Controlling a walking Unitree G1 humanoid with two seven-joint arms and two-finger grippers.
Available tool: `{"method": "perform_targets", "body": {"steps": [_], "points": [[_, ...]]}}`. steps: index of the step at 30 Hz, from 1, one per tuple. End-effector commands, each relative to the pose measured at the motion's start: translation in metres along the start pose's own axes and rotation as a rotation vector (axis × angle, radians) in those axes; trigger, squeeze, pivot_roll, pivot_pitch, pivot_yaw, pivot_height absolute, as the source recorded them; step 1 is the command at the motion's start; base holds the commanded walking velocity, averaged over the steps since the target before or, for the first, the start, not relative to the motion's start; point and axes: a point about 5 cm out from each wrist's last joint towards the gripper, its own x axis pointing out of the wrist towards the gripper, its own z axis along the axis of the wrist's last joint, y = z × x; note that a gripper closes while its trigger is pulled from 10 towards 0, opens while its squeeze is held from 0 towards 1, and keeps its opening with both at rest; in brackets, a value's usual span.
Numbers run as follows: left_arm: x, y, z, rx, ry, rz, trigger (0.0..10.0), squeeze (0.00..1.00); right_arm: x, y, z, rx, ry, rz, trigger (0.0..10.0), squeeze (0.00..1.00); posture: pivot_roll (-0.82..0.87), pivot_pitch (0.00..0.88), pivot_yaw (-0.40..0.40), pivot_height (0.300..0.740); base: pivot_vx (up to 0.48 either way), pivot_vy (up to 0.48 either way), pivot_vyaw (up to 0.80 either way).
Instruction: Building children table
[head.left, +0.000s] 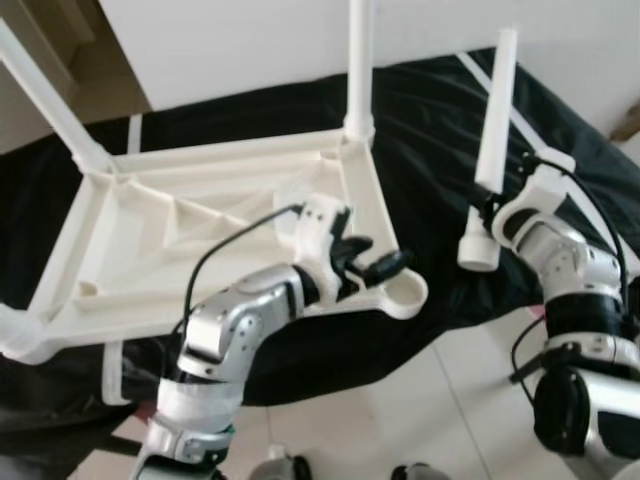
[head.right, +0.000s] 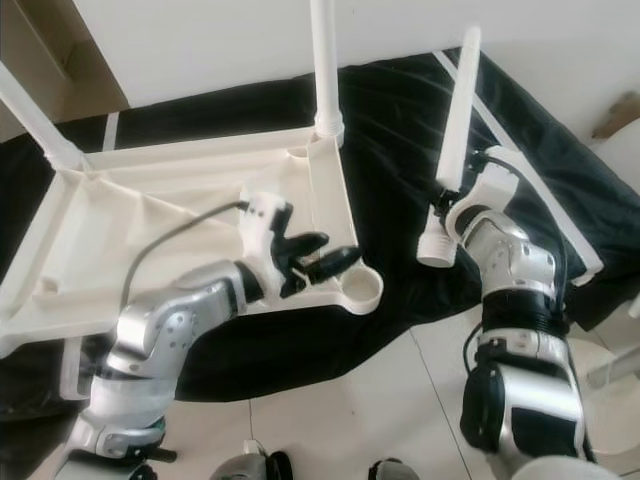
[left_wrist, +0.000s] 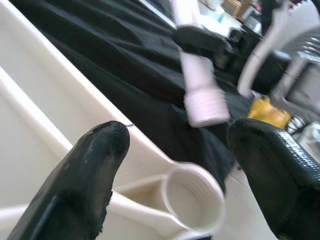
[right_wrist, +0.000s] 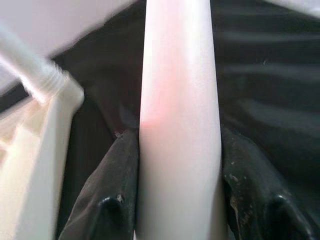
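Holding, right gripper (head.right: 447, 213): my two black fingers (right_wrist: 112, 200) are clenched on the white table leg (head.right: 455, 120), gripping near its threaded end; the leg lies nearly flat, low over the cloth, threaded collar towards me.
Left gripper (head.right: 318, 256): fingers spread and grasping nothing, hovering over the near rail of the upturned tabletop (head.right: 130, 225), next to the vacant corner socket (head.right: 358, 288).
Left fingers, wrist view: one black finger (left_wrist: 85, 170) sits over the rail, the other to the far side of the socket; contact with the plastic cannot be told.
Task piece: the children's table lies underside up on a black cloth (head.right: 560, 150); legs already stand in other corners, including the far leg (head.right: 325, 60).
Open item: the socket (left_wrist: 192, 200) at the near right corner shows inner threads and is unfilled.
Gap: the held leg hangs apart from the socket, to its right, over the cloth.
Step in hand, my judgement: seat this leg in the vacant socket.
Method advised: bring the collar squarely over the socket, straighten the leg, lower until threads meet, then turn.
Bracing: press my left gripper on the rail to stop the tabletop shifting.
Risk: a tilted entry may cross the threads.
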Motion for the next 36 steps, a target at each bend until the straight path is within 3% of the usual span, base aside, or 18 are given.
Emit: {"method": "perform_targets", "body": {"steps": [1,5,7,9,11,16,23,24,30,36], "points": [[-0.001,0.008,0.005,0.020,-0.027,0.043,10.0,0.00,-0.006,-0.001,0.000,0.016,-0.078,-0.034,10.0,0.00,0.00,0.000,0.060,0.740,0.000,0.000,0.00],[-0.003,0.017,0.013,0.017,-0.084,0.081,10.0,0.00,-0.011,0.003,-0.009,0.003,-0.093,-0.026,10.0,0.00,0.00,0.000,0.068,0.740,0.000,0.000,0.00],[-0.006,0.029,0.024,0.000,-0.142,0.118,10.0,0.00,-0.017,0.012,-0.022,0.048,-0.085,0.052,10.0,0.00,0.00,0.000,0.070,0.740,0.000,0.000,0.00],[-0.004,0.042,0.027,-0.016,-0.130,0.168,10.0,0.00,-0.024,0.024,-0.025,0.107,-0.102,0.168,10.0,0.00,0.00,0.000,0.071,0.740,0.000,0.000,0.00],[-0.003,0.046,0.027,-0.016,-0.123,0.184,10.0,0.00,-0.025,0.027,-0.025,0.110,-0.108,0.194,10.0,0.00,0.00,0.000,0.071,0.740,0.000,0.000,0.00],[0.002,0.057,0.033,-0.002,-0.120,0.251,10.0,0.00,-0.026,0.034,-0.027,0.046,-0.114,0.224,10.0,0.00,0.00,0.000,0.062,0.740,0.000,0.000,0.00],[0.010,0.072,0.047,0.106,-0.102,0.359,10.0,0.00,-0.034,0.067,-0.019,-0.035,-0.201,0.410,10.0,0.00,0.01,0.000,0.053,0.740,0.000,0.000,0.00],[0.012,0.083,0.052,0.111,-0.083,0.424,10.0,0.00,-0.041,0.078,-0.015,-0.038,-0.227,0.500,10.0,0.00,0.02,0.000,0.049,0.740,0.000,0.000,0.00],[0.013,0.101,0.060,0.071,-0.065,0.552,10.0,0.00,-0.048,0.085,-0.013,-0.026,-0.237,0.597,10.0,0.00,0.02,0.000,0.051,0.740,0.000,0.000,0.00],[0.015,0.105,0.068,0.100,-0.071,0.585,10.0,0.00,-0.049,0.085,-0.011,-0.039,-0.237,0.622,10.0,0.00,0.02,0.000,0.038,0.740,0.000,0.000,0.00]]}}
